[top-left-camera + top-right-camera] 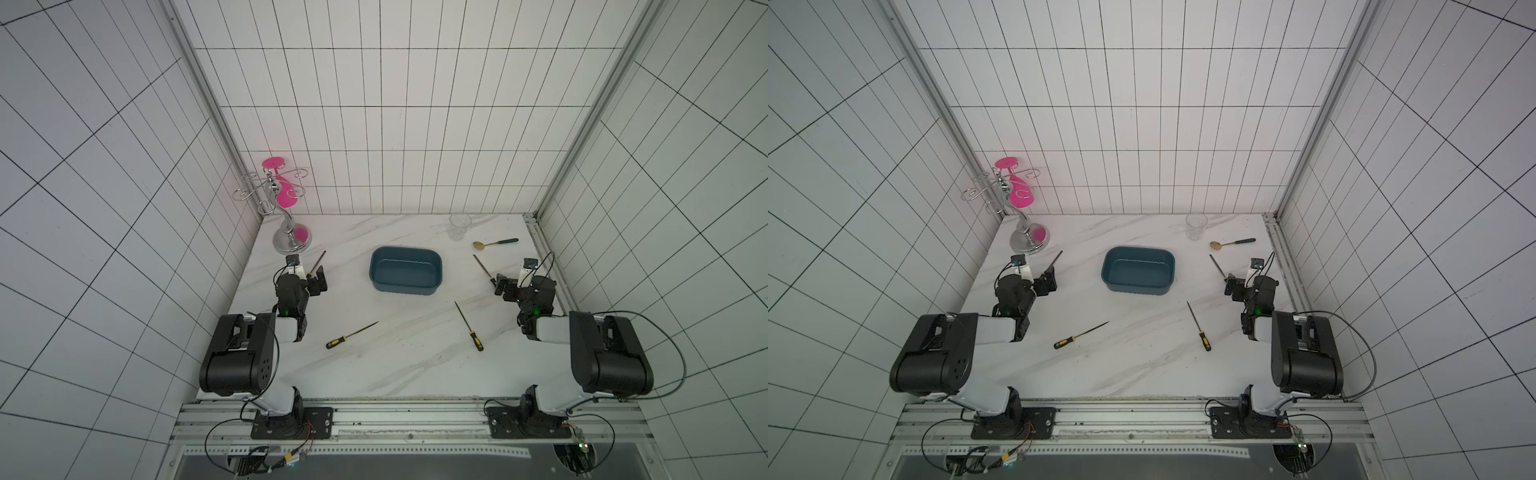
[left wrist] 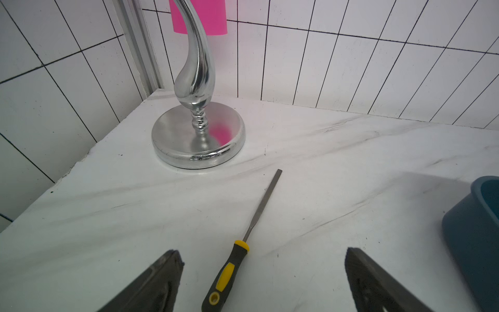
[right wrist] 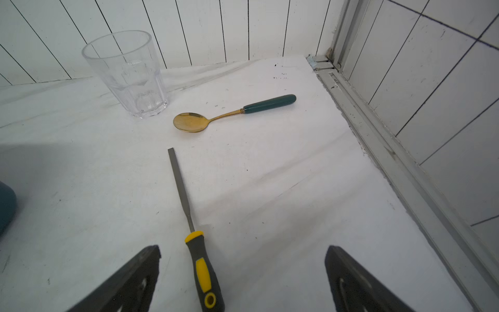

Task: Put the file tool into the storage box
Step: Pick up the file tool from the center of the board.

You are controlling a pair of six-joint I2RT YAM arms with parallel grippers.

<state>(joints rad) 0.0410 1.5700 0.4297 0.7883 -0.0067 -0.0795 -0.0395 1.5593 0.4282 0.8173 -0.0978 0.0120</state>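
Your right tool (image 3: pixel 243 251), jaws wide apart and empty, brackets the black-and-yellow plastic handle of a slim grey steel file (image 3: pixel 193 235), long axis pointing up-frame. Your left tool (image 2: pixel 263 254) gapes likewise. The shallow teal plastic storage box (image 1: pixel 405 288) sits frame-centre on the white marbled desk (image 1: pixel 374 365).

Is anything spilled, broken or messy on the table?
Nothing is spilled or broken. The glass cup stands upright and the storage box sits flat, empty. Four files lie scattered at odd angles around it, and tiny dark specks dot the table near the spoon.
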